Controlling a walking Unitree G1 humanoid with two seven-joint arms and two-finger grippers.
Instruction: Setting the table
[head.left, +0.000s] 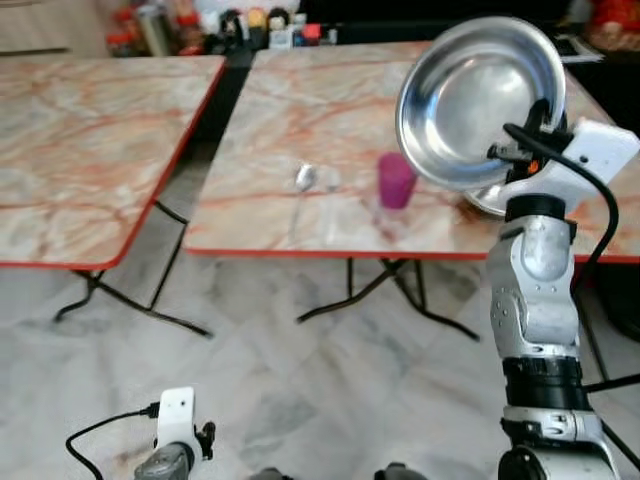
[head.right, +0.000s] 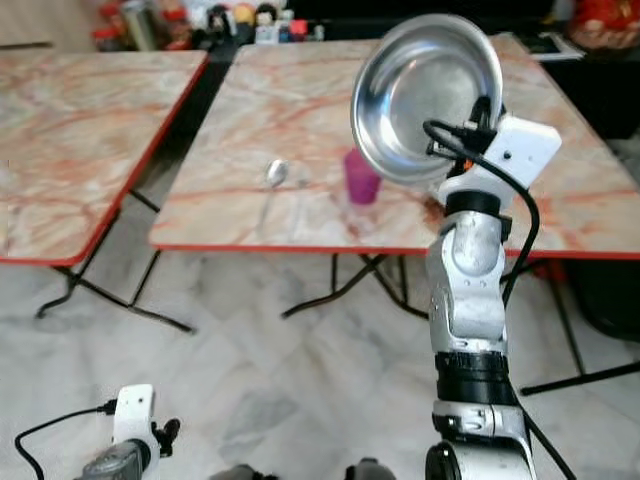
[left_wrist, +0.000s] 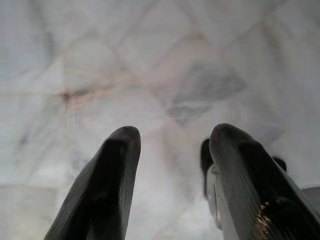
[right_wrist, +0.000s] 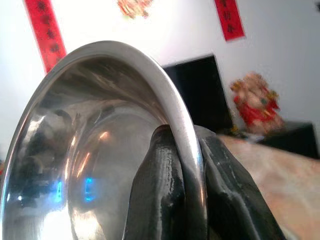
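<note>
Our right end effector is raised in front of us, above the near edge of the worktop, clenched on the rim of a steel bowl. In the right wrist view one black finger presses the inside of the rim and the other the outside. The bowl is tipped up on edge, its hollow facing us, held clear of the worktop.

On the marble-patterned, red-edged worktop we see a spoon lying near the near edge, its bowl end pointing towards the far edge. A pink cup stands upright just beside it, nearer our right arm. A second worktop of the same kind stands apart, to our left.

Our left end effector hangs low over the marble floor, fingers spread and holding nothing.
</note>
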